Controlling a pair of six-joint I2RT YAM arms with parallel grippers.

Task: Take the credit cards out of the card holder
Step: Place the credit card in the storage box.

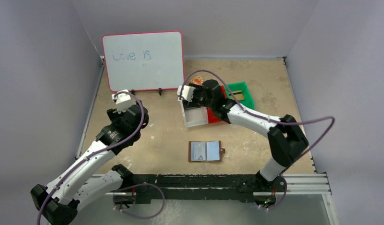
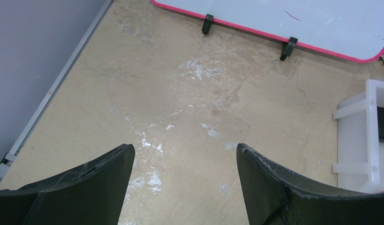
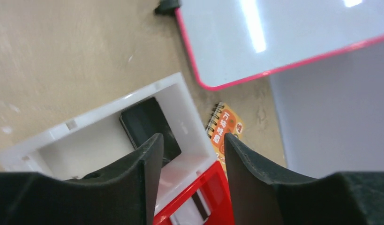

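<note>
The card holder (image 1: 205, 151) lies open and flat on the table, its pale clear pockets facing up, between the two arm bases. My right gripper (image 1: 193, 101) hovers over the white bin (image 1: 195, 117), far from the holder. In the right wrist view this gripper (image 3: 193, 138) is open with nothing between its fingers. Below it a dark credit card (image 3: 147, 125) lies inside the white bin (image 3: 185, 117), and a card with a dark stripe (image 3: 199, 206) lies in the red bin (image 3: 218, 187). My left gripper (image 1: 125, 104) (image 2: 185, 147) stands open above bare table.
A whiteboard (image 1: 143, 60) with a pink frame stands at the back left on black feet (image 2: 288, 48). A green bin (image 1: 240, 93) sits to the right of the red bin (image 1: 217, 116). An orange spiral notebook (image 3: 225, 126) lies beside the bins. Grey walls close three sides.
</note>
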